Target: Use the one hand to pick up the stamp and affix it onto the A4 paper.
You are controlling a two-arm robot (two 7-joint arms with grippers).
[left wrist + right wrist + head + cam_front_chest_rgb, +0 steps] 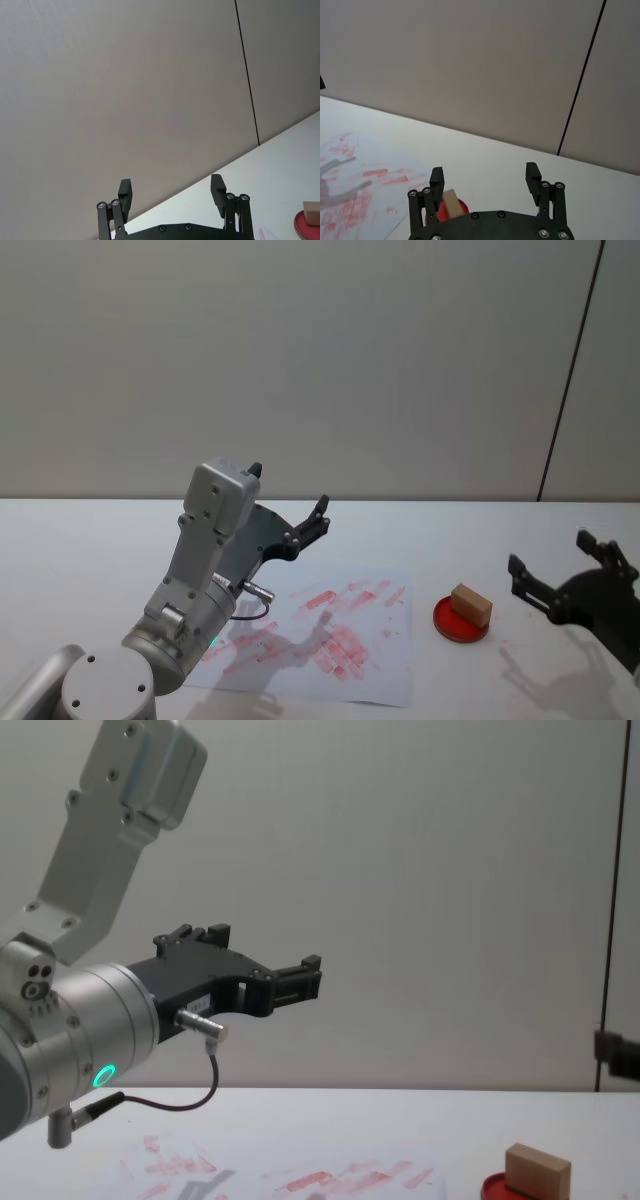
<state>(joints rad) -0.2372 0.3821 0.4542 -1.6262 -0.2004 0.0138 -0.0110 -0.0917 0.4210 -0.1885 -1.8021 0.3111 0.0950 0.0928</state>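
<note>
So the stamp (471, 605) is sitting on the red ink pad (455, 629), just off the right edge of the A4 paper (385, 660). The right gripper (549, 552) hovers just beside it with jaws spread wide and empty, the block outside the gap near one finger. The left gripper (290, 492) hangs above the paper, also spread and empty.

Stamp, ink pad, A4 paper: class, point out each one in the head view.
stamp (471, 605), head view, its top face.
ink pad (446, 624), head view, red left rim.
A4 paper (385, 672), head view, bare white corner.
</note>
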